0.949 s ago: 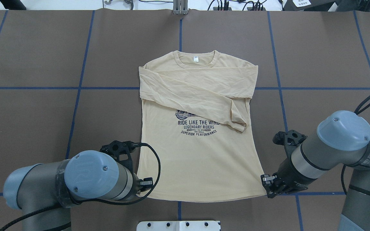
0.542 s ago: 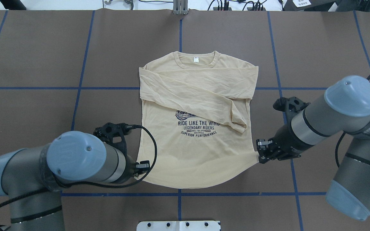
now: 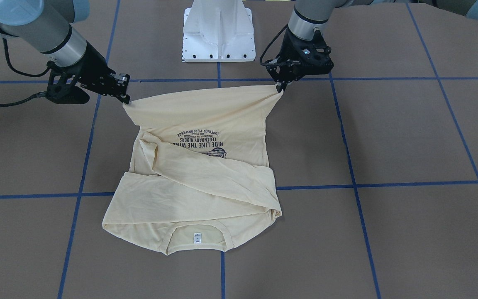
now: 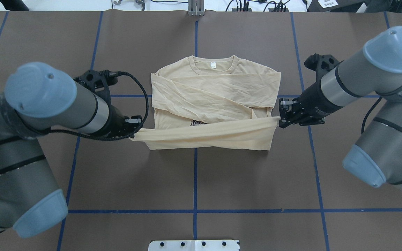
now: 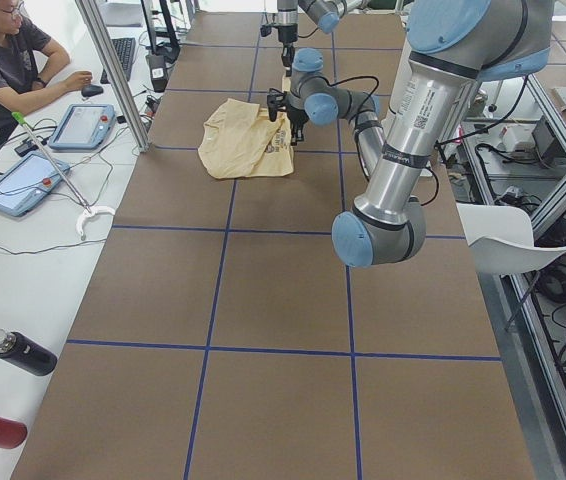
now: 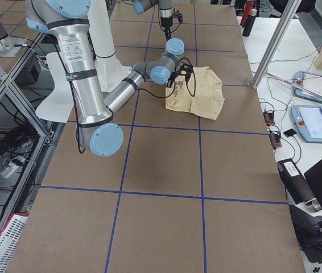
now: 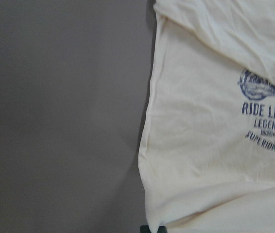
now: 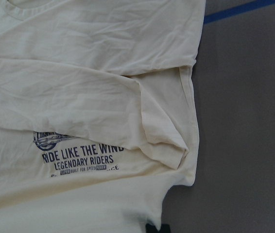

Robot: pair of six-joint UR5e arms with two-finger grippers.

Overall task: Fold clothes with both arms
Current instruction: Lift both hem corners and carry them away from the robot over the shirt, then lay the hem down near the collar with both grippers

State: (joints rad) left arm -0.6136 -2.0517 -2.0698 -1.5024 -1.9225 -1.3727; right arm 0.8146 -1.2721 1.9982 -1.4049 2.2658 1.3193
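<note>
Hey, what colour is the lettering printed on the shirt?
Navy blue lettering on a pale cream shirt; clearest in the right wrist-mounted view.

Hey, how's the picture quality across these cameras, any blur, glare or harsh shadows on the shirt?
Overhead view: sharp, evenly lit, no glare or hard shadows on the shirt. Front-facing view: crisp, the lettering readable, upside down. Left wrist view: soft and slightly washed out, the lettering cut off at the right edge. Right wrist view: sharper, lettering legible. Side views: shirt too small for detail.
</note>
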